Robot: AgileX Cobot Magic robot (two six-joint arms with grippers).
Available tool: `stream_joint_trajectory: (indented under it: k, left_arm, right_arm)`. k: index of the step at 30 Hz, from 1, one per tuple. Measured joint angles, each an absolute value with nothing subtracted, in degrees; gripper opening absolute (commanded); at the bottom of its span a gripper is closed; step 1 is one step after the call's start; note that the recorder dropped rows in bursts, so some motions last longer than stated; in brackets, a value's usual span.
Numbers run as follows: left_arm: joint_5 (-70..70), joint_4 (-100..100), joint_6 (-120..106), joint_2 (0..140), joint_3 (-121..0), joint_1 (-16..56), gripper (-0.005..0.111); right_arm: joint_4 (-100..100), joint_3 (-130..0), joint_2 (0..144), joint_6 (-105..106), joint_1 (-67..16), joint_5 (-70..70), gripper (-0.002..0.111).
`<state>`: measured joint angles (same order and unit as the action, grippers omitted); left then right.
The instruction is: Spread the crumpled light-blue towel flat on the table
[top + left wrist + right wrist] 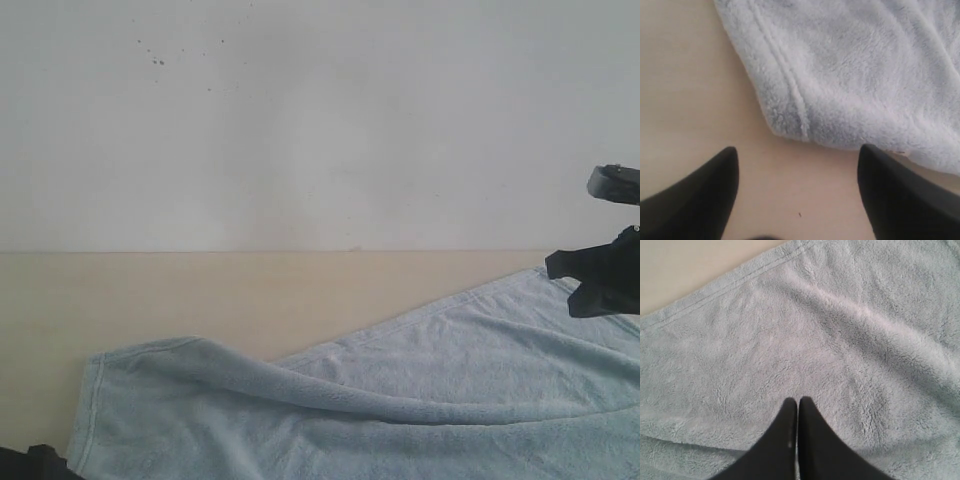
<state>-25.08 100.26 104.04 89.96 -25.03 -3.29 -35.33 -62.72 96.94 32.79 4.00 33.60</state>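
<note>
Well, my left gripper [799,150], a pair of black tapering fingers, hung with its jaws spread wide and nothing between them. Only the bare, pale beige, wood-toned table [685,100] showed under the gap. Just beyond the fingertips lay a rounded corner of the large pale-blue fluffy towel [850,75], close to the tips but not touching them, its stitched hem [790,85] running away from that corner.

My right gripper [798,401], black as well, had its fingers pressed tight together. It pointed down at the open middle of the cloth, and I could see no fold pinched in it. I couldn't tell whether the tips touched the pile or hovered just above it.

Further out, in the exterior view, the towel covered the near part of the table from its left side across to the right. Its far hem slanted toward the far edge, where the table met the white wall [300,120], and a bare strip of table lay between.

I judged the job mostly done, since the cloth lay opened out in one layer and not in a heap. A long soft ridge [300,395] crossed it from the left corner toward the right. That corner looked humped rather than flat. The near and right edges ran out of frame, so I couldn't vouch for them. What I thought was left was to draw out that ridge and settle the left corner.
</note>
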Motion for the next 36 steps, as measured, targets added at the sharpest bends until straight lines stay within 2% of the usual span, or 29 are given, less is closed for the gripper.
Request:
stream_joint_trajectory:
  k: [7, 14, 18, 22, 27, 33, 34, 36]
  left_arm:
    - [-26.4, 100.1, 103.2, 93.7, -27.1, -3.3, 0.064]
    - [-29.5, 88.7, 92.2, 98.2, -27.4, -3.3, 0.064]
    - [-30.7, 86.5, 90.0, 98.9, -27.4, -3.3, 0.059]
    - [-30.6, 84.6, 88.0, 99.0, -27.4, -3.3, 0.059]
    - [-30.6, 82.2, 86.0, 99.0, -27.4, -3.3, 0.037]
    - [-29.8, 80.5, 84.3, 99.3, -27.6, -0.5, 0.034]
    - [-29.2, 80.1, 84.0, 99.7, -27.9, 0.5, 0.029]
    - [-27.9, 79.7, 84.0, 101.1, -28.8, 2.1, 0.013]
  right_arm:
    - [-35.5, -62.7, 96.9, 32.9, 4.0, 32.4, 0.000]
    - [-35.5, -62.7, 96.9, 33.0, 4.0, 32.3, 0.000]
    - [-35.5, -62.7, 96.9, 33.0, 4.0, 32.3, 0.000]
    - [-35.5, -62.7, 96.9, 33.0, 4.0, 32.3, 0.000]
    - [-35.5, -62.7, 96.9, 33.0, 4.0, 32.3, 0.000]
    - [-35.5, -62.7, 96.9, 33.0, 4.0, 32.2, 0.000]
    - [-35.5, -62.7, 96.9, 33.0, 4.0, 32.2, 0.000]
    - [-35.5, -62.7, 96.9, 33.0, 4.0, 32.2, 0.000]
